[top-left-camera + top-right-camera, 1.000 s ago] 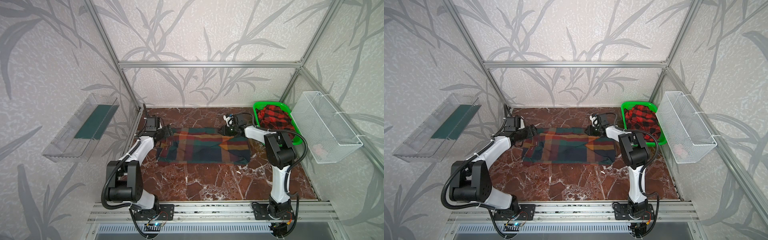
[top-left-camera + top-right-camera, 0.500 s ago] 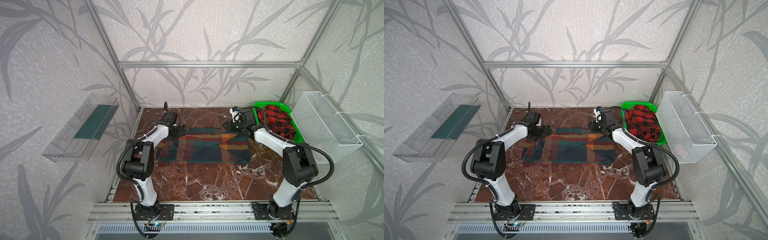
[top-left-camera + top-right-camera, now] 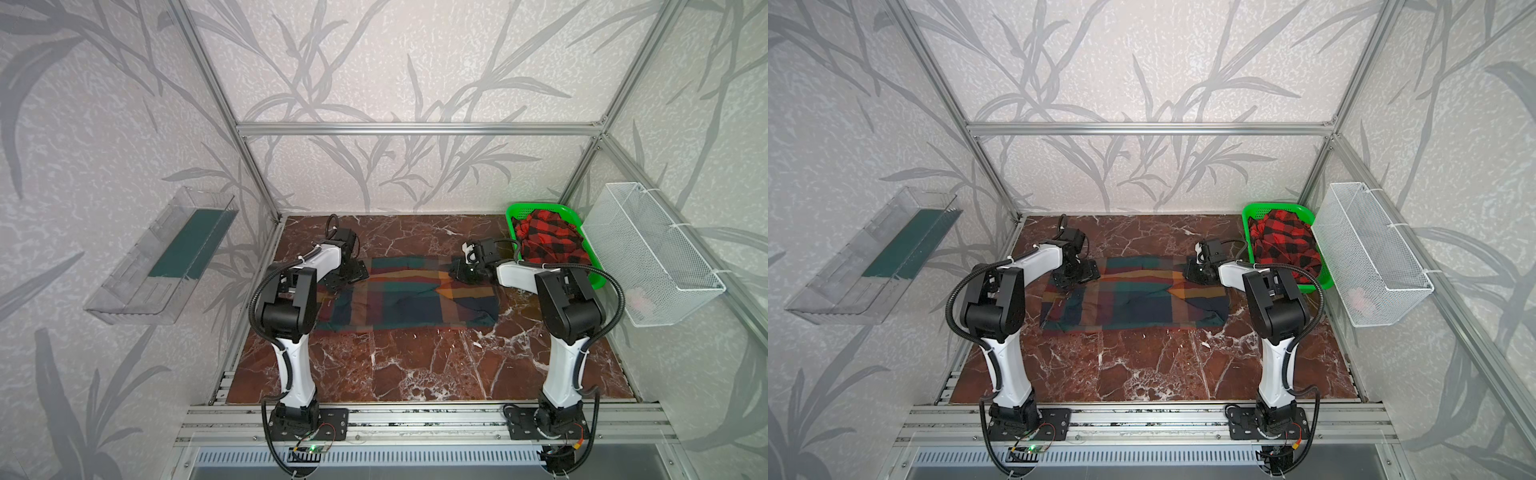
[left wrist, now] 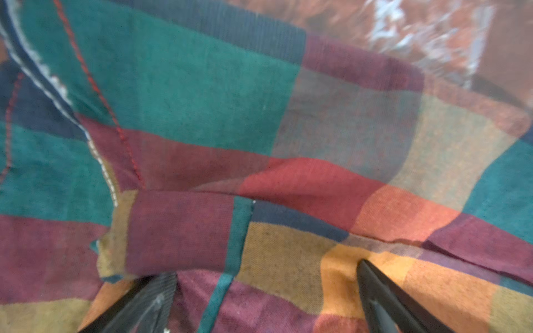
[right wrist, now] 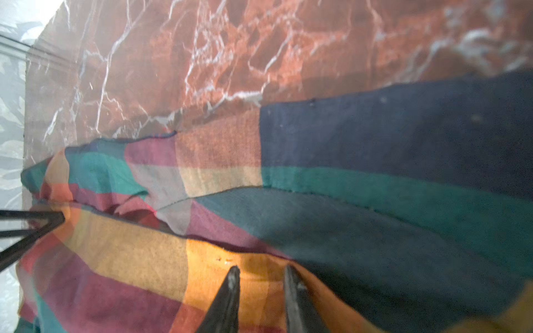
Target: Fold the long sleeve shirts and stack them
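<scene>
Marble tabletop [image 3: 415, 365]: check shirt [image 3: 544, 245] top-view only; wrist view shows left claw [image 4: 261, 269] spread.

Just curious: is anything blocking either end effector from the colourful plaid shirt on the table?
Nothing visible does. Both the left end effector and right end effector sit directly over the plaid shirt.

Lab robot cell, aluminium frame [image 3: 417, 129]

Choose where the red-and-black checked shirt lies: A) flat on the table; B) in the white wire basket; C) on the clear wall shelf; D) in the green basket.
D: the red-and-black shirt sits bunched inside the green basket, while the other plaid shirt lies on the table.
</scene>
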### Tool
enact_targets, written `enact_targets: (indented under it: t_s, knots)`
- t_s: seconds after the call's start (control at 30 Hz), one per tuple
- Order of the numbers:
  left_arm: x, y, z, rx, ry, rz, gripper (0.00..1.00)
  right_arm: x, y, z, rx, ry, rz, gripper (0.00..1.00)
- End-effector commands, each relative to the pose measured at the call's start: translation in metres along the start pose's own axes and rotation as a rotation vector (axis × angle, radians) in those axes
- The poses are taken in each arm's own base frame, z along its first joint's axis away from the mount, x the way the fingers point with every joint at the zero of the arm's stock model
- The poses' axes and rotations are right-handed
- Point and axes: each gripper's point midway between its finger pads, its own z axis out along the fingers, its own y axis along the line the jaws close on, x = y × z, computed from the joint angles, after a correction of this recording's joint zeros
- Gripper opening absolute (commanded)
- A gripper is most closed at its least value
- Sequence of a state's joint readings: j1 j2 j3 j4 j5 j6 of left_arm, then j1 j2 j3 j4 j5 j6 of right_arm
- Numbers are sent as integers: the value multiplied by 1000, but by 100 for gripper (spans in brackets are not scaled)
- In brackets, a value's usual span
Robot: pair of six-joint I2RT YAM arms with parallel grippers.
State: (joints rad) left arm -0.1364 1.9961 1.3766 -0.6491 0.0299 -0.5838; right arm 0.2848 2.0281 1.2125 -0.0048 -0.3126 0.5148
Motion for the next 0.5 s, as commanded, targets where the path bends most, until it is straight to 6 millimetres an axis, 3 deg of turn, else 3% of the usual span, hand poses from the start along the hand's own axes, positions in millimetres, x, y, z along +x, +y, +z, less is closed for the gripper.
enact_targets:
  t_s: [0.0,0.1,0.33,0.47]
  knots:
    - [57,30,9,-69,157,-105,99,0,-27,13,91,37,46,29]
    - [87,24,4,6,168,-138,97,-15,-27,21,102,42,32,29]
    - [173,-8,-10,83,145,-119,97,-52,-3,49,48,79,-26,29]
    - [221,-19,-12,129,122,-170,97,-54,12,68,25,157,-98,28]
